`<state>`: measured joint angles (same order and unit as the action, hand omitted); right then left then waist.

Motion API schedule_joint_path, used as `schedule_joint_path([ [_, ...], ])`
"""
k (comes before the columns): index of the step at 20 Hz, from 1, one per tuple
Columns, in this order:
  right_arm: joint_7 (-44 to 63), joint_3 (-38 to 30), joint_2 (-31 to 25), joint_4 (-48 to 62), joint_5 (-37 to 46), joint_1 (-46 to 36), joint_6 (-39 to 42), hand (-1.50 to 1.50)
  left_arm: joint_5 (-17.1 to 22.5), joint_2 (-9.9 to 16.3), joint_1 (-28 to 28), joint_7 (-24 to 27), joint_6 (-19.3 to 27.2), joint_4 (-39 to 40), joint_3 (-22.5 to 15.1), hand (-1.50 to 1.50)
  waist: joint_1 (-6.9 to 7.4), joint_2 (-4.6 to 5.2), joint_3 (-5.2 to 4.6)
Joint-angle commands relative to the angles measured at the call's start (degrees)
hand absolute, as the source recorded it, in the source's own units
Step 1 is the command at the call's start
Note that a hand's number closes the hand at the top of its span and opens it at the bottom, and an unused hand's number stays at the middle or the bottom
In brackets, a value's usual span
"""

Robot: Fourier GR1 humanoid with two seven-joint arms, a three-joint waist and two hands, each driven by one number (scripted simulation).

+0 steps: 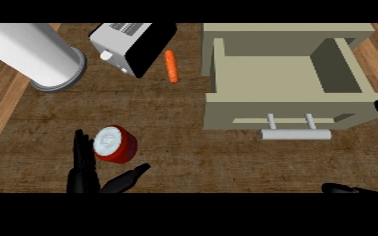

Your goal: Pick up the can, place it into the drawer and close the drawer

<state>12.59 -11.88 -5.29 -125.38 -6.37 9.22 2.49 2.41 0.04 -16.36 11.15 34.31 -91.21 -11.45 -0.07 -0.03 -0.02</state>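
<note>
A dark wood-grain worktop (184, 130) fills the frame, paler boards at its left edge. The red can (115, 144) lies at lower left, beside the left hand (83, 172), whose fingers (81, 147) are straight and close together. The beige drawer (284, 92) stands open at upper right. The right hand (345, 188) barely shows at the lower right edge; its fingers' state cannot be told.

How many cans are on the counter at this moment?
1. The red can stands at the counter's lower left, just beside the open left hand. The open drawer shows none inside; nothing else seems hidden.
</note>
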Motion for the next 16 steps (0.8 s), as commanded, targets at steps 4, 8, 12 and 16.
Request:
schedule_joint_path([
  [4,0.6,-2.2,-0.1,-2.3,-1.8,1.7,2.2,-1.5,5.8,0.0,4.8,6.1,-3.7,11.2,5.8,-1.5,-0.09,0.01,0.01],
  [8,1.6,-3.1,-0.7,1.0,-1.1,-3.2,0.7,-1.5,8.4,0.0,6.9,10.7,-2.5,17.8,4.8,-1.5,0.03,0.03,0.01],
  [12,2.9,-0.9,0.2,0.2,1.6,-2.5,1.1,-1.5,10.1,0.0,8.7,12.4,-4.8,21.0,8.6,-1.5,0.06,0.03,0.01],
  [16,3.5,-1.8,0.8,-2.3,1.0,-2.4,0.3,-1.5,12.6,0.3,13.2,20.0,-9.4,33.5,14.5,-1.5,-0.09,0.05,-0.01],
])
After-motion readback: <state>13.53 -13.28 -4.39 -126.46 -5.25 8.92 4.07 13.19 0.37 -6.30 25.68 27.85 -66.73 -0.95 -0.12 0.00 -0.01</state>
